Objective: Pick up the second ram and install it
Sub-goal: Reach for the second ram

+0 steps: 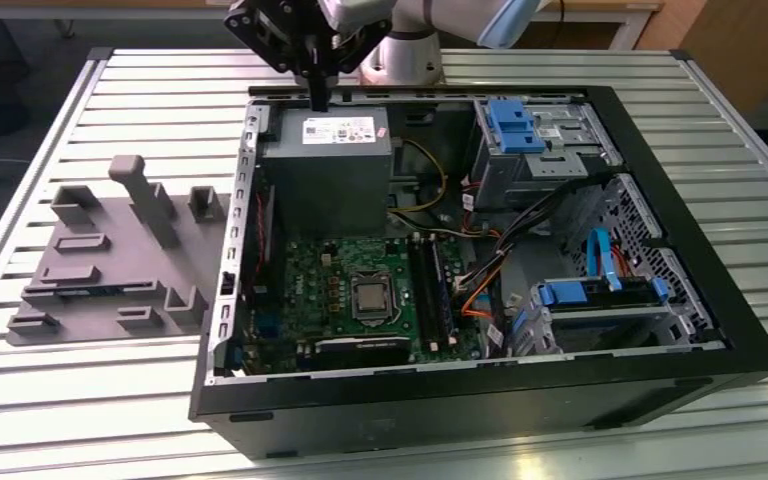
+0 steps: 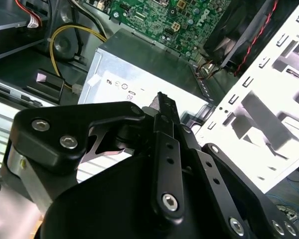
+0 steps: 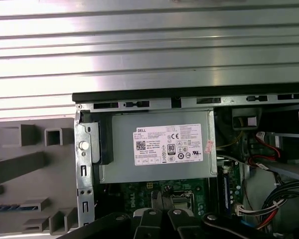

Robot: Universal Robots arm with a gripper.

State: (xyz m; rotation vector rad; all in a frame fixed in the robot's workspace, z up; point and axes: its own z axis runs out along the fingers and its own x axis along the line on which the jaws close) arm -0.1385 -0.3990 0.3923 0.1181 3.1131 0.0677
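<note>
The second ram (image 1: 92, 292) is a slim bluish-green stick lying in the grey holder (image 1: 104, 255) at the exterior view's left, outside the computer case. In the first wrist view the ram (image 3: 9, 206) shows as a blue strip in the holder (image 3: 25, 164). My gripper (image 1: 317, 95) hangs above the back edge of the case, over the grey power supply (image 1: 327, 150), well away from the ram. Its black fingers (image 2: 163, 107) are pressed together, shut on nothing. The gripper (image 3: 162, 199) points down over the power supply (image 3: 159, 144).
The open black case (image 1: 491, 400) lies on a slatted metal table (image 1: 91, 400). Inside are the green motherboard (image 1: 317, 285), the long black memory slots (image 1: 431, 285), blue drive brackets (image 1: 511, 125), and loose orange and black cables (image 1: 491, 270).
</note>
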